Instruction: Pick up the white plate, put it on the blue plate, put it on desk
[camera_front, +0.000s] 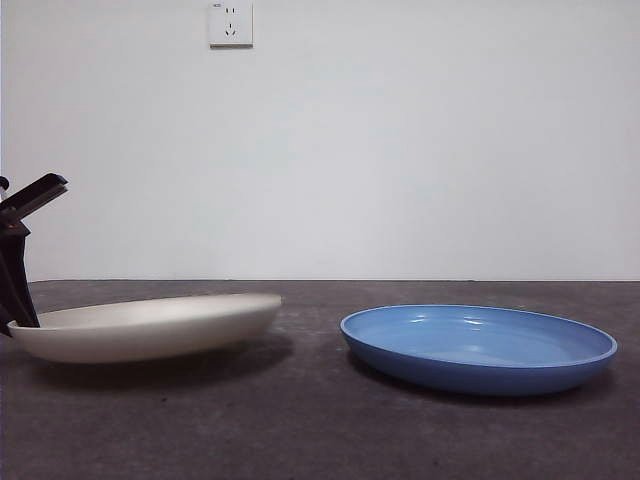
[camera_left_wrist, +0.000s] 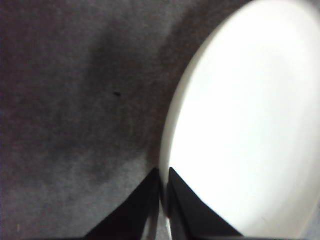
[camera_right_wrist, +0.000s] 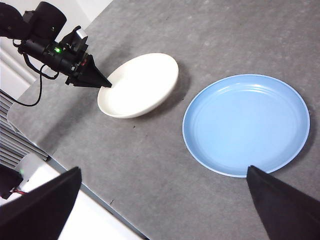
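Grey desk (camera_front: 320, 420): left gripper (camera_left_wrist: 162, 175) clamped on white plate (camera_front: 150, 325) rim at 9 o'clock – stiff, light, slippery – blue plate (camera_front: 478, 345) at 3 o'clock; right gripper (camera_right_wrist: 165, 200) wide apart

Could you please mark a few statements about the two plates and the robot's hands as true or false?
1. The left hand is shut on the rim of the white plate. True.
2. The white plate lies flat on the desk. False: it is tilted, its gripped side lifted.
3. The white plate sits on the blue plate. False: they are apart, side by side.
4. The right hand is open and holds nothing. True.
5. The blue plate holds food. False: it is empty.
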